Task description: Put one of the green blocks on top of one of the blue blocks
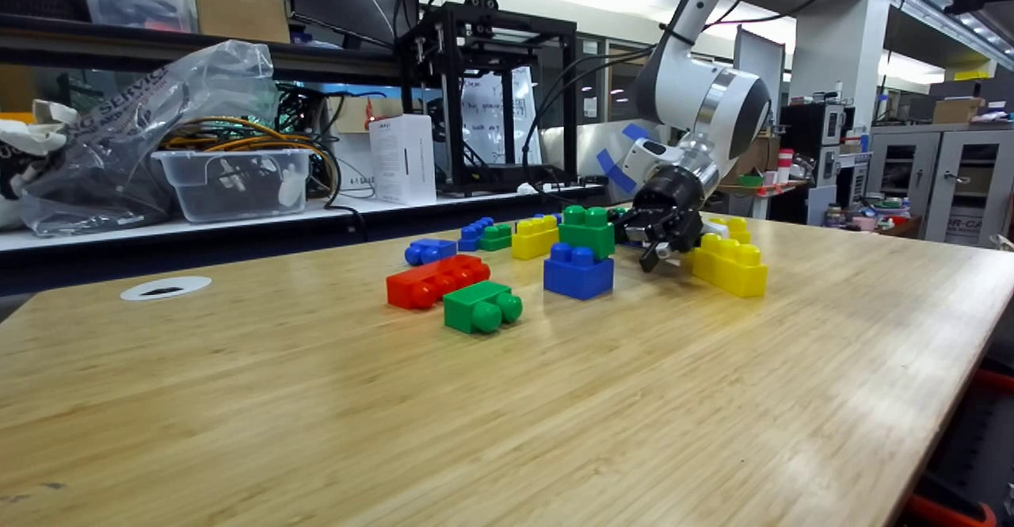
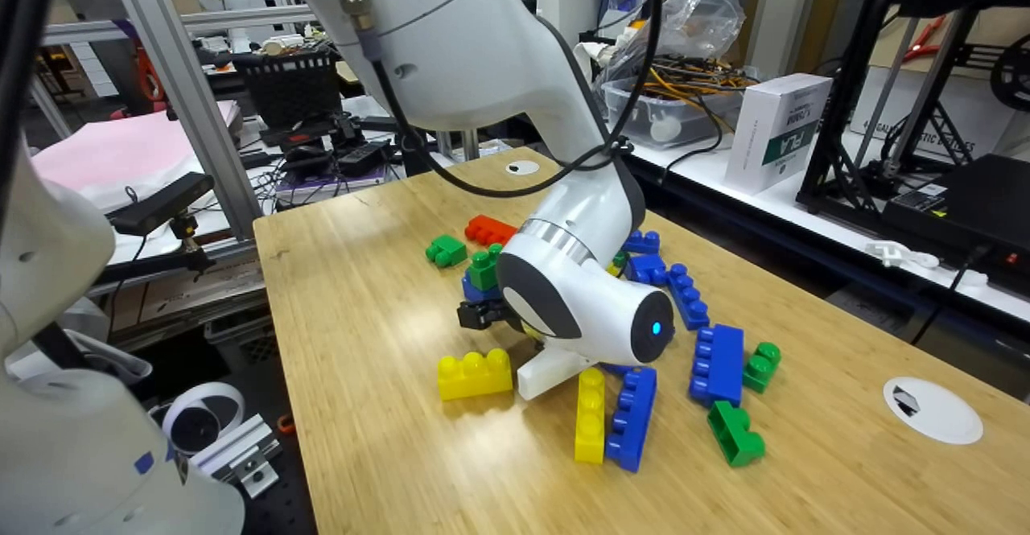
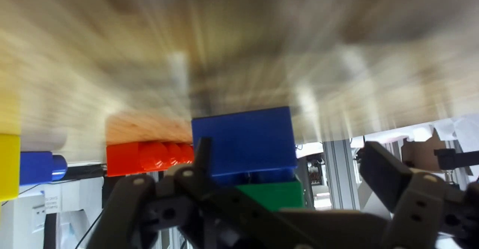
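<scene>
The small green block [image 1: 587, 236] sits on top of the chunky blue block [image 1: 578, 277], bumps up. The blue block stands on the counter [image 1: 475, 416], some bumps showing.

The blue block [image 1: 578, 276], smooth plastic with a soft sheen, carries the green block [image 1: 586, 235], moulded in similar, lightly shiny plastic. Under the blue block, the table [image 1: 491, 424] is pale grained wood with a satin gleam. Beside the blue block, the pincer [image 3: 288, 151] looks matt; above the block, the arm [image 1: 685, 87] has a smooth shell banded in bright metal. Well apart from the block are a clear plastic bin [image 1: 238, 194] and a crinkled, glossy plastic bag [image 1: 158, 139].
</scene>
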Robot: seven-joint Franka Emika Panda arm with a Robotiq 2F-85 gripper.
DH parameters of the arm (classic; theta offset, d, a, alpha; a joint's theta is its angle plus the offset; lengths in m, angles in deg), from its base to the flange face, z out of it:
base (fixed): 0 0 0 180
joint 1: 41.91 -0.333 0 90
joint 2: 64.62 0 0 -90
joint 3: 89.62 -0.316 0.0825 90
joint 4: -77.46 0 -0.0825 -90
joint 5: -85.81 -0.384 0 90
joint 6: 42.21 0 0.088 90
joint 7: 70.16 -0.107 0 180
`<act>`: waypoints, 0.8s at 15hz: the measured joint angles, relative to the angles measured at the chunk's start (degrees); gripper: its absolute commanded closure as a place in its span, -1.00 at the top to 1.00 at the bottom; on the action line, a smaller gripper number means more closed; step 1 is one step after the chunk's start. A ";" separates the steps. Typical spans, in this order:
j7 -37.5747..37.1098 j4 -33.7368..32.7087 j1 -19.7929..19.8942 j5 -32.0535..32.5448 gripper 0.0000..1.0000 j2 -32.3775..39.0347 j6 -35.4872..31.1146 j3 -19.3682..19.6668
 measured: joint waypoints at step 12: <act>-2.95 11.19 -19.70 -2.92 1.00 -24.82 -13.70 9.96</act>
